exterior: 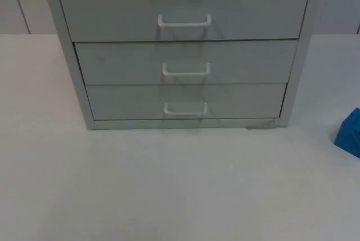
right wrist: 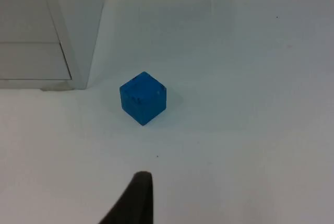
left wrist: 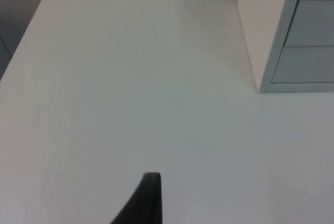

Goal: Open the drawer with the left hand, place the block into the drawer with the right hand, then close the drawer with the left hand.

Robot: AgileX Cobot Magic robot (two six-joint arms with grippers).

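Here, from the top, the grey drawer cabinet (exterior: pixel 183 50) stands with all drawers shut, handles facing front for the left gripper; the blue block (exterior: pixel 349 133) is cut off at the edge. The left gripper (left wrist: pixel 148 203) hovers over bare table (left wrist: pixel 130 88), waiting. The right gripper (right wrist: pixel 136 198) faces the block, apart. Whether either claw is open, I cannot tell.

Cabinet (exterior: pixel 79 83) is set at the back of the table (exterior: pixel 169 185), drawers stacked; block (exterior: pixel 350 133) is placed on the table, right of it, apart.
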